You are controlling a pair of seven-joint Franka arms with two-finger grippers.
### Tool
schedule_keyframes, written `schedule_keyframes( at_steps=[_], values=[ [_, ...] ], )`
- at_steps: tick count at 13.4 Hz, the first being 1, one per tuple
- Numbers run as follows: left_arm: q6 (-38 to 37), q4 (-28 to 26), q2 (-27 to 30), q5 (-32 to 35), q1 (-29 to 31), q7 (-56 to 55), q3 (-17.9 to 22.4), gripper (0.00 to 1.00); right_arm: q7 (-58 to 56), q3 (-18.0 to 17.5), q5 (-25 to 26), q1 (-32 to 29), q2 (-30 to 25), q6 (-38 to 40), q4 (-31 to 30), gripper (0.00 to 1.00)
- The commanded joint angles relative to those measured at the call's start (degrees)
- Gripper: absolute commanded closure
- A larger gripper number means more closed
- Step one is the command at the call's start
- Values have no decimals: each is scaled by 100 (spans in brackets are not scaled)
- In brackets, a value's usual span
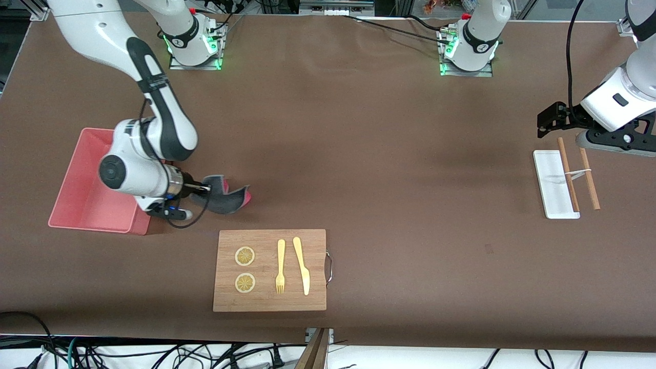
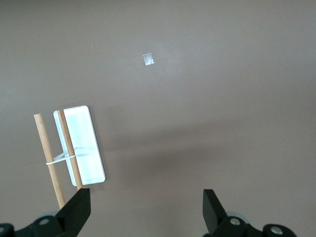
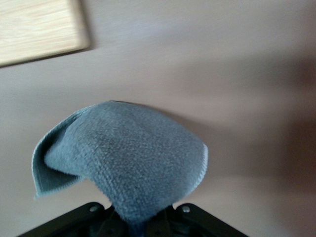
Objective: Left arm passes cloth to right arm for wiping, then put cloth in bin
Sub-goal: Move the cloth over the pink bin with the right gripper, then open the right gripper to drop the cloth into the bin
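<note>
On the bench (image 1: 389, 154), the bin (image 1: 84, 184) holds no cloth yet. I judge the pickup done: my right end effector (image 1: 205, 188) is clamped on the cloth (image 1: 225, 197) beside the bin. My left end effector (image 2: 145, 207) waits, fingers apart, over the tray (image 1: 553, 187).

We see the cloth (image 1: 225, 197) pinched by 1 edge, its dark grey face up and curled, a magenta-pink sliver showing at its tip; it droops over bare table just beside the bin (image 1: 84, 177). We see the bin, a pink rectangular tub with low walls, lying at the right arm's end of the table.
</note>
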State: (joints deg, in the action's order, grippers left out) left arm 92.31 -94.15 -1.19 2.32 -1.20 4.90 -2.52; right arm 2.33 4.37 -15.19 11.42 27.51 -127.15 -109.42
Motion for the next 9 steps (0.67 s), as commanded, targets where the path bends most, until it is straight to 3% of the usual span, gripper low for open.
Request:
schedule_keyframes(
  at_steps=[1, 5, 9],
  values=[
    [-72, 143, -57, 84, -29, -129, -30, 0, -418, 161, 349, -104, -648, 443, -300, 100],
    [-81, 143, -57, 84, -38, -129, -38, 0, -540, 231, 1271, -341, -1773, 1691, -264, 100],
    [-107, 143, -48, 84, -38, -129, -38, 0, -1329, 231, 1667, -885, -2346, 2344, -194, 100]
  ],
)
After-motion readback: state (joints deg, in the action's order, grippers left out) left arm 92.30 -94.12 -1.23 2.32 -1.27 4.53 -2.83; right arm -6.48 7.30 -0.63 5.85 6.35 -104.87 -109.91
